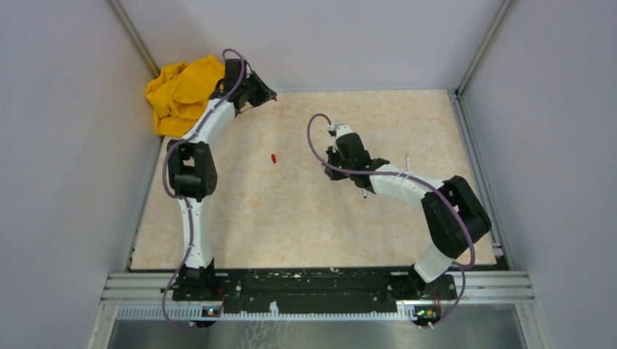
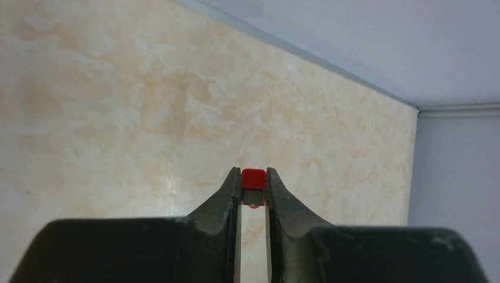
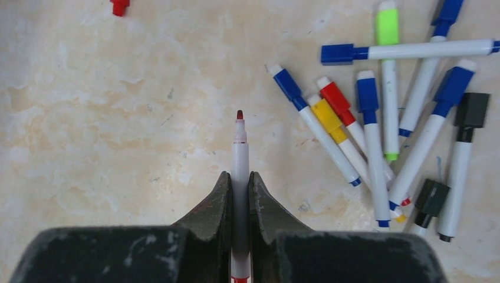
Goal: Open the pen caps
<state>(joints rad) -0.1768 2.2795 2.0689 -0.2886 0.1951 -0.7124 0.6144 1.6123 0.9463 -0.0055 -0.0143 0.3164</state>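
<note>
Left end effector [image 2: 254,187], at the surface's [image 1: 305,225] far-left corner beside the cloth [image 1: 178,91], pinches a red cap [image 2: 253,176]. Right end effector [image 3: 240,180], mid-surface, is closed on an uncapped pen [image 3: 239,144]; a loose cap [image 1: 273,157] lies on bare surface between them.

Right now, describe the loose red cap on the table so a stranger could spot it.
On the beige marbled table, look just left of centre. A tiny loose red cap lies there alone, unlike the other red cap pinched in the left gripper.
</note>
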